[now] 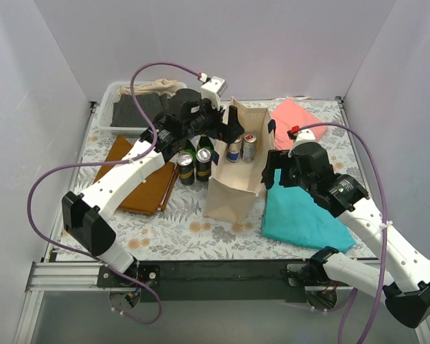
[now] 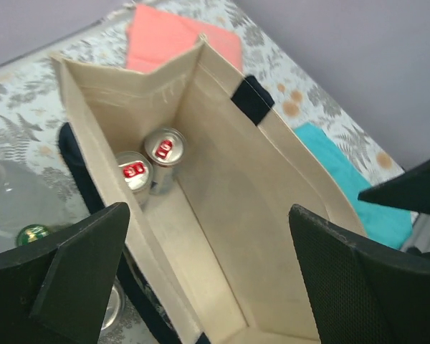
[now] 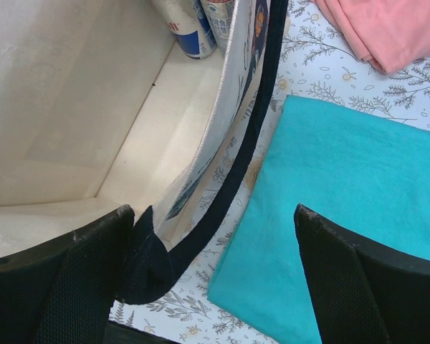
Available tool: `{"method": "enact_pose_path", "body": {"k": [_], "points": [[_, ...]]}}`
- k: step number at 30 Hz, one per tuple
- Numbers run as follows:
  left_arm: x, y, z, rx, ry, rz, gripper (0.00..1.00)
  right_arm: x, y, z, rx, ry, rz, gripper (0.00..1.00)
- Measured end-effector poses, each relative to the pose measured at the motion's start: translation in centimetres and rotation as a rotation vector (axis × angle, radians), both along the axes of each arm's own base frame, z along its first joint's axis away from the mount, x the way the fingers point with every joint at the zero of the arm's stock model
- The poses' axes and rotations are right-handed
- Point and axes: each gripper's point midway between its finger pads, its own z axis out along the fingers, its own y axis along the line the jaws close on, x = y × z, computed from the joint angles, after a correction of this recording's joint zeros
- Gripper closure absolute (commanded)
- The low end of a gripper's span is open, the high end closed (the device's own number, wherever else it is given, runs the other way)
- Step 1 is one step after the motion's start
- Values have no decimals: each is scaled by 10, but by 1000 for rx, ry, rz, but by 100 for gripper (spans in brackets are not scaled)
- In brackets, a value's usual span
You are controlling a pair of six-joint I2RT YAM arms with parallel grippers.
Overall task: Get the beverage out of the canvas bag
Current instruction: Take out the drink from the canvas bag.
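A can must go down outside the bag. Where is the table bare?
The near strip of the table, bordered by the brown cloth, the canvas bag and the teal cloth, is bare. Left of the bag it is crowded with bottles.

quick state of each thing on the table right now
canvas bag: upright, mouth open
two cans in bag: upright, at far end
drinks left of bag: upright, outside
left gripper: open, above bag mouth
right gripper: open, at bag's navy handle
teal cloth: folded flat
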Motion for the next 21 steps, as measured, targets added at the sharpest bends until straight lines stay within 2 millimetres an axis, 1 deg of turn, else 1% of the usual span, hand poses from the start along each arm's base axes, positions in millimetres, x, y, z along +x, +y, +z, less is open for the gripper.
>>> {"method": "enact_pose_path", "body": {"k": [5,8,11,15,17,19,21], "points": [[-7,-20,-24,42,79,-129,9,0,0,1,3,-2,-3,3],[-12,-27,-29,54,108,-185,9,0,0,1,4,-2,-3,3],[-14,-35,-29,54,120,-231,9,0,0,1,4,-2,-3,3],[-11,-45,-26,52,120,-270,9,0,0,1,4,-2,-3,3],[-7,-50,-29,58,126,-281,12,0,0,1,3,-2,-2,3],[-1,-57,-37,70,134,-282,13,0,0,0,2,0,-2,3],[7,-62,-52,96,148,-265,15,0,0,-1,0,2,-1,3]]}}
